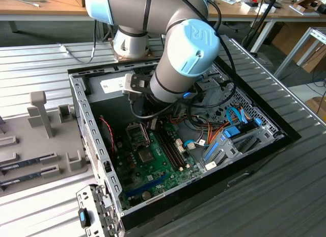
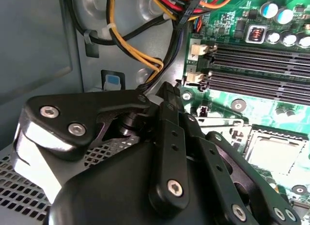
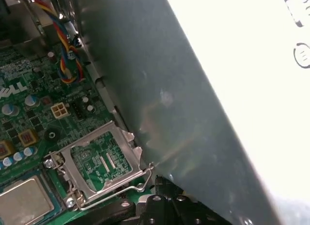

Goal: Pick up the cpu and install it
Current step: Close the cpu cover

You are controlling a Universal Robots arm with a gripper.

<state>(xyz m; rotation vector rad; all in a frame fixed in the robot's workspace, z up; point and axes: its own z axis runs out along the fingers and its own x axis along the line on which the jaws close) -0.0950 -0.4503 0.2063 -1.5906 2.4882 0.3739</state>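
Reaching down into the open case (image 1: 76,102) on the bench (image 1: 285,196), with the claw (image 2: 155,95) low over the green board (image 1: 168,168), close beside the grey box (image 3: 193,89). The claw is closed. In the first wrist view, cpu (image 3: 24,201) flat in its socket on the board, metal frame (image 3: 97,162) flipped open just beside it.

A grey robot arm (image 1: 173,69) with light-blue joint caps reaches down into an open computer case (image 1: 285,132), its wrist bent low near the case's back wall. In the second wrist view, the black gripper (image 2: 167,97) hangs just above the case floor, its linkage bars converging to a narrow tip; nothing visible between the fingers.
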